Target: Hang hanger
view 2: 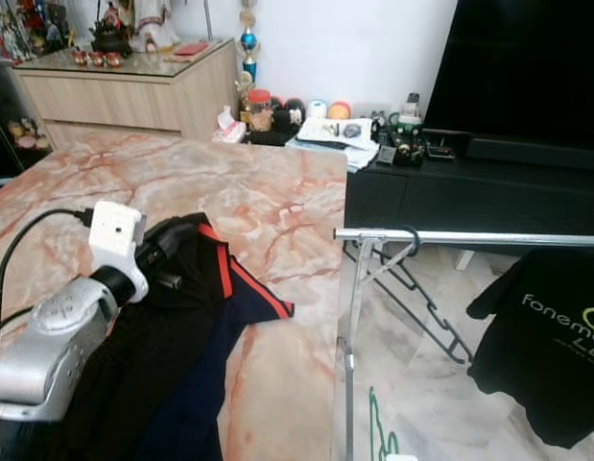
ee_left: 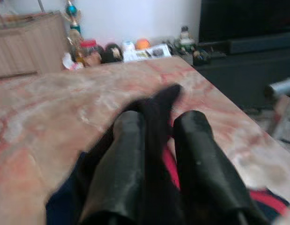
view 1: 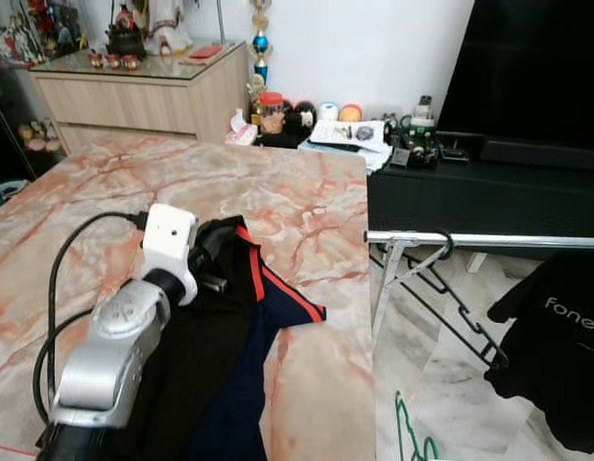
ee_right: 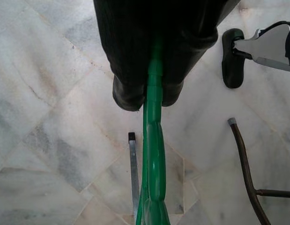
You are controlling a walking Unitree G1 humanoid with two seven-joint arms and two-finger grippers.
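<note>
A black shirt [view 1: 229, 355] with red trim and a navy panel lies on the marble table [view 1: 306, 202]. My left gripper [view 1: 216, 252] rests at its collar end. In the left wrist view its fingers [ee_left: 128, 154] are open over the dark fabric [ee_left: 159, 105]. My right gripper [ee_right: 152, 96] is low over the floor, shut on a green plastic hanger [ee_right: 153, 159]. The hanger's green outline [view 1: 412, 434] shows beside the table's near right corner. A chrome rack rail [view 1: 488, 239] runs to the right of the table.
An empty black hanger [view 1: 455, 293] hangs on the rail near its left post [view 1: 385, 288]. A black printed T-shirt [view 1: 560, 346] hangs further right. A black TV cabinet [view 1: 488, 192] with small items stands behind the rack, and a wooden sideboard [view 1: 143, 91] at the back left.
</note>
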